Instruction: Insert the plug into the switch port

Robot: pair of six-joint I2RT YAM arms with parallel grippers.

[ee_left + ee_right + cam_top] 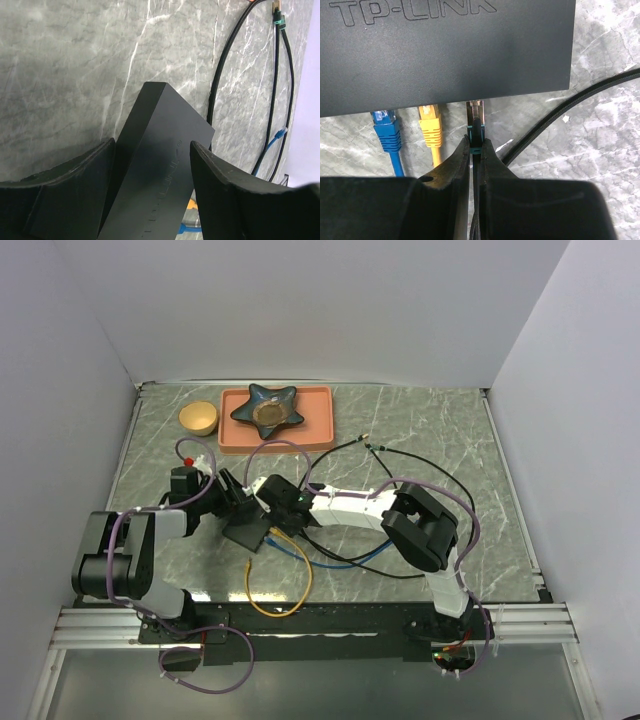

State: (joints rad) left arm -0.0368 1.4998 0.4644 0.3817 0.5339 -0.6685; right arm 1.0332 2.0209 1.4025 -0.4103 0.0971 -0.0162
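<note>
Right gripper (474, 150) fills the bottom of my wrist feed, its two fingers pressed close together on the teal boot of the plug (476, 111). That plug's clear tip points straight at the socket side of the switch (445, 50) and reaches its edge; I cannot tell whether it is seated. Just left of it, a yellow plug (430, 125) and a blue plug (386, 131) go in side by side under the same edge. On my other wrist feed the left gripper (151, 145) is closing around the switch, the box running slantwise between the fingers. From above, I see the left arm (130, 540) folded at the near left and reaching right, while the right arm (400, 515) stretches left, low and nearly level, so both grippers meet at the switch left of the table's (420, 430) middle
</note>
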